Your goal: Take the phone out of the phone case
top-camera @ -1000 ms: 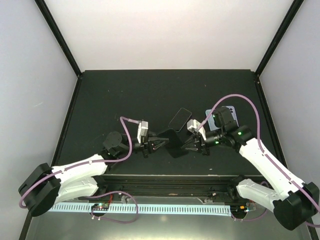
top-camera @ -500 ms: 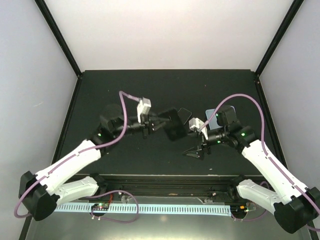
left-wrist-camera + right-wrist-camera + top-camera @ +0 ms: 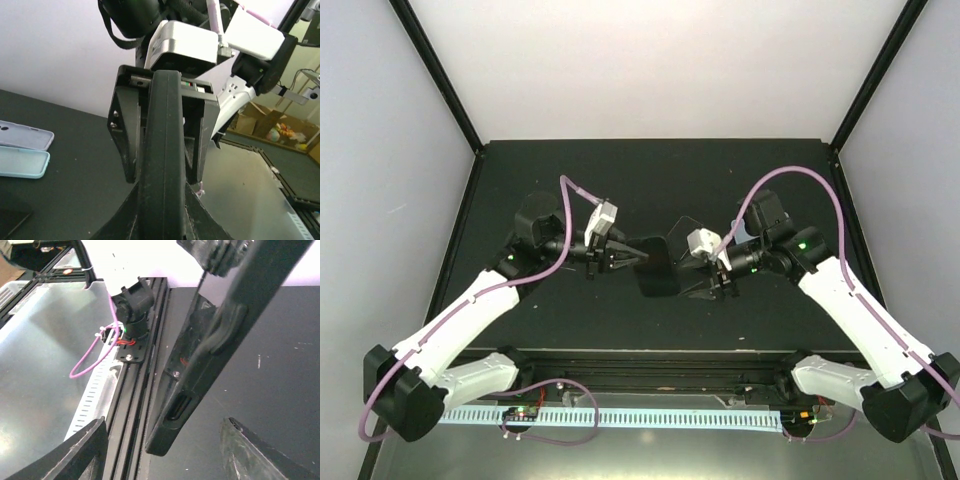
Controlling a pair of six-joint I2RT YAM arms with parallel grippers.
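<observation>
The black phone case (image 3: 655, 268) hangs above the table, pinched edge-on by my left gripper (image 3: 632, 254), which is shut on it. In the left wrist view the case (image 3: 160, 150) rises straight out of my left gripper (image 3: 161, 212). My right gripper (image 3: 161, 177) straddles its far end. In the right wrist view the case's end with the port cutout (image 3: 180, 407) lies between the spread fingers of my right gripper (image 3: 165, 455), which is open and apart from it. I cannot tell whether the phone sits inside the case.
A lilac case (image 3: 25, 135) and a pale blue case (image 3: 22, 162) lie on the black table behind the right arm. A dark flat object (image 3: 688, 224) lies on the table just beyond the held case. The table's front rail (image 3: 135, 390) runs below.
My left arm has lifted the case and carried it back from the front edge. My right gripper let go of it, opened, swung off, and returned around the case's end.
</observation>
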